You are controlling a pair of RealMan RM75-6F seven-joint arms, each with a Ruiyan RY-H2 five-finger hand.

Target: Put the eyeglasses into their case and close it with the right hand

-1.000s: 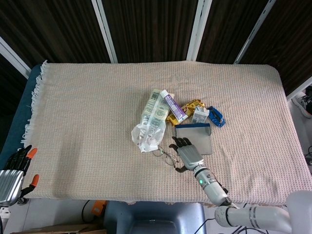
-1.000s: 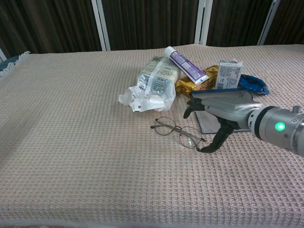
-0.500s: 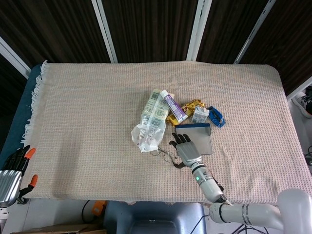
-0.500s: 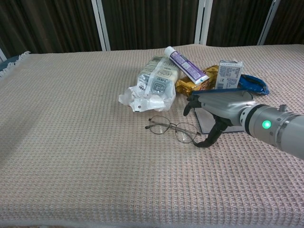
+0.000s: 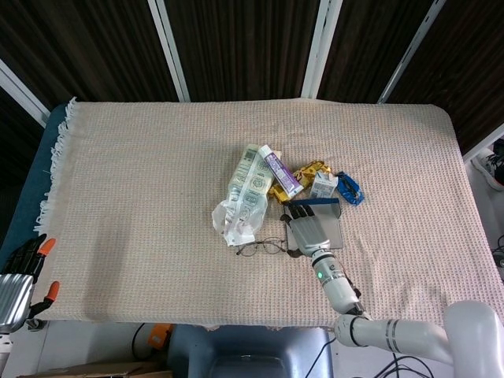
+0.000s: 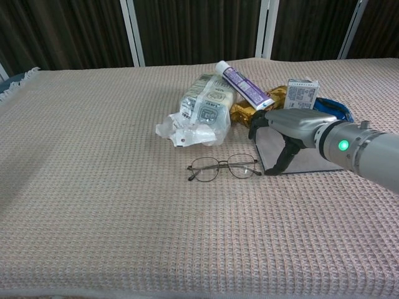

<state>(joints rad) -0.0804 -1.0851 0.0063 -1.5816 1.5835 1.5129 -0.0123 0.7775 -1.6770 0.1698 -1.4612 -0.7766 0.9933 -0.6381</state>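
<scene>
At the lower left corner of the head view, the left hand [image 5: 22, 272] rests off the edge of the counter [image 5: 142, 181], dark fingers spread, holding nothing. The counter is covered with a beige waffle-weave cloth, fringed on its left edge.

Near the centre of the frame lies a crinkled clear plastic packet [image 6: 202, 112] with printed labels. Across its upper right end leans a white and purple tube [image 6: 243, 86]. Just below the packet, the eyeglasses [image 6: 224, 168] lie flat on the cloth, thin wire frames with round lenses, apart from everything else.

To the right of the eyeglasses sits the case [image 6: 299, 159], a flat grey pouch with a dark blue top edge. The right hand [image 6: 290, 128] hovers over the case's left part, palm down, fingers loosely curled, thumb pointing down towards the cloth; it holds nothing.

Behind the case, towards the upper right, sit a gold wrapper [image 6: 249, 111], a small white box [image 6: 301, 94] and a blue wrapper [image 6: 333, 111].
</scene>
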